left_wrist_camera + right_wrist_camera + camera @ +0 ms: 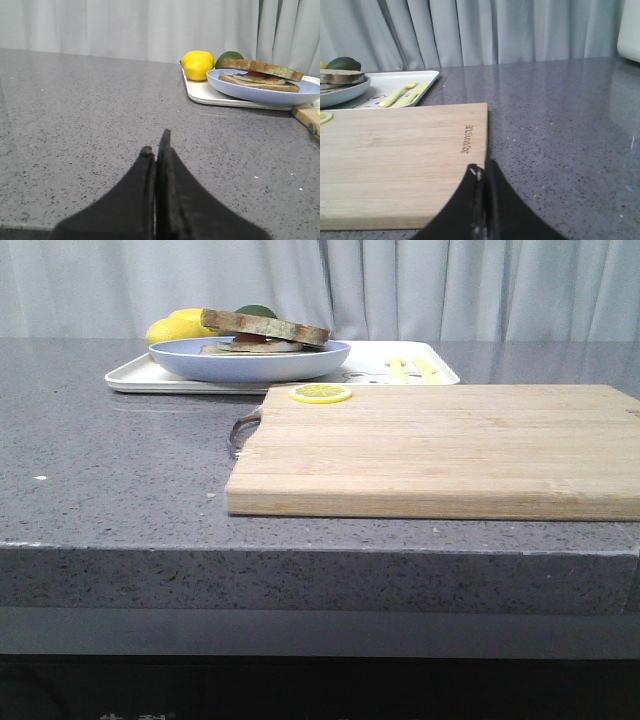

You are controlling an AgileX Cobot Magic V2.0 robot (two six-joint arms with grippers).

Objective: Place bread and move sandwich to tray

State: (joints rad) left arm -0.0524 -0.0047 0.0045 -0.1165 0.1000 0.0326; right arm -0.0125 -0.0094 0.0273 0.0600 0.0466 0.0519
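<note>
Black fingers fill the foreground of each wrist view: the left gripper (159,150) has its fingers pressed together with nothing between them, low over bare grey countertop (90,115), and the right gripper (482,172) is likewise closed on nothing, sitting at the near corner of the wooden cutting board (400,155). Neither arm shows in the front view.

Outward from the left gripper, well apart across the counter, the white tray (210,94) carries a light-blue plate (265,92), and on that plate rests the sandwich (260,76). Its top slice of bread (265,326) is tilted, one edge propped higher than the other over the egg and a red filling. A lemon (198,65) and a green fruit (229,56) lie at the tray's far end, just beside the plate. A yellow fork and knife (402,93) lie on the tray's open part. A lemon slice (320,393) sits on the board's far edge, near the tray.

Judged from this, the task looks finished or nearly so, and the risks are small ones. That top slice leans; a nudge to the plate or tray could slide it off the filling. Should either arm go back in, a closed gripper would push rather than grasp, so it would need to open first. An approach from the left passes near the lemon, which could roll.
</note>
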